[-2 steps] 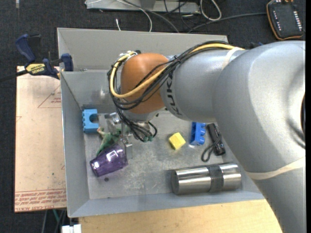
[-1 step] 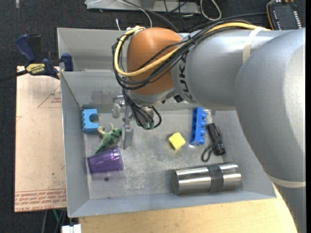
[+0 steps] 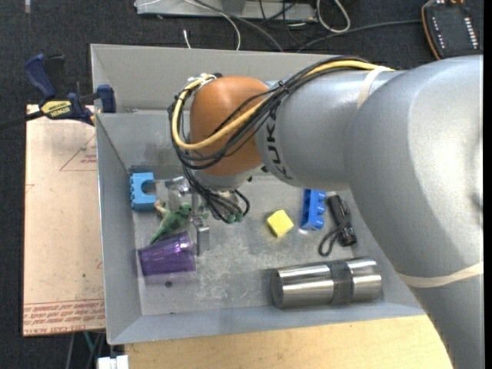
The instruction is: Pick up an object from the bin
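Gripper (image 3: 192, 220) sits low in the left part of the bin (image 3: 115, 229), under the arm's orange cover, right by a green thing (image 3: 172, 221). It's a small, solid toy figure, sort of dinosaur-like, lying slantwise on the floor. Can't tell if the gripper's released or clenched, or has hold of anything. Purple cup (image 3: 165, 256), see-thru, lies on its side just nearer. Blue block (image 3: 142, 191) is just farther left. Well apart to the right: yellow cube (image 3: 279, 223), blue brick (image 3: 313, 208), black corded item (image 3: 339, 225). Metal cylinder (image 3: 325, 283) lies by the near wall.
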Available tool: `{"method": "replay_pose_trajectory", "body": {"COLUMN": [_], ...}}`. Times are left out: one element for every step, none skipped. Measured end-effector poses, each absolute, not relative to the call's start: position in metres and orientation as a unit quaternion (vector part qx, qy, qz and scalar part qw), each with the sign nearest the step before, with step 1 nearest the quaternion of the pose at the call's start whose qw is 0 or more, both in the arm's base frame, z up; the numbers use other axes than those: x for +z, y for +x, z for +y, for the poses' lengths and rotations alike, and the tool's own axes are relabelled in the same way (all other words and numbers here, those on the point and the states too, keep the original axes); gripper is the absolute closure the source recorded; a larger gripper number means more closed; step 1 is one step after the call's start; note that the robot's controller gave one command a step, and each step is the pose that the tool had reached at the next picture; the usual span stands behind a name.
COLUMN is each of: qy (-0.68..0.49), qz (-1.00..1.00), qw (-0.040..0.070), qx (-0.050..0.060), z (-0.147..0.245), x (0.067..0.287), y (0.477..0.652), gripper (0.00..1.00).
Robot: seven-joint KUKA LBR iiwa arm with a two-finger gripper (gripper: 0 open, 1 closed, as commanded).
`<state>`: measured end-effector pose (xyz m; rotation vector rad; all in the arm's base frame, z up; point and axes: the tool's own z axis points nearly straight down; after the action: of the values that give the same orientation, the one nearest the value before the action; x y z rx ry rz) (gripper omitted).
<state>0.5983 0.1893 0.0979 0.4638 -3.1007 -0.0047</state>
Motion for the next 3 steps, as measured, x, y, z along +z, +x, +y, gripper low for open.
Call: {"method": "replay_pose_trajectory", "body": {"qy": [0.172, 0.133, 0.133], "qz": [-0.985, -0.991, -0.991], "qw": [-0.006, -0.007, -0.007], "qx": [-0.002, -0.005, -0.005], "z": [0.2036, 0.1945, 0.1944], "x": [0.0708, 0.073, 0.073], "y": [0.6178, 0.6231, 0.6231], "gripper": [0.0, 1.0, 1.0]}}
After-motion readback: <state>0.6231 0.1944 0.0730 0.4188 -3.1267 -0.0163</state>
